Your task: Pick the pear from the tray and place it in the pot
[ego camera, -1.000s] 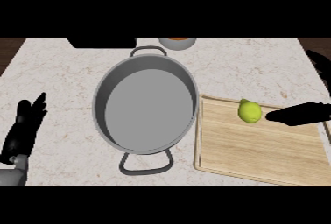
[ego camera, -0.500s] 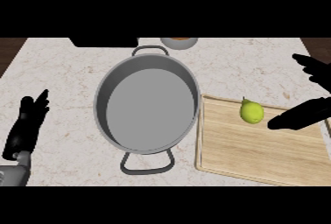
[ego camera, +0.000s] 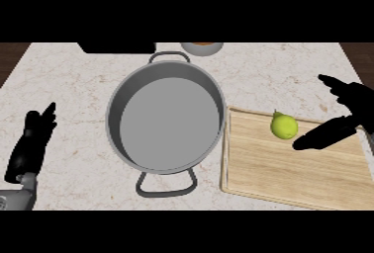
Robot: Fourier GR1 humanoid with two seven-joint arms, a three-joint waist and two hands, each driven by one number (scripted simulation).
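Pear (ego camera: pixel 283 126) unlabelled, on tray (ego camera: pixel 292 173)

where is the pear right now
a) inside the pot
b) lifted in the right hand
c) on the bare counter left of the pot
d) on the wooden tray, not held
d: the pear lies on the tray near its top edge, with the open right hand beside it, not closed round it; the pot holds nothing.
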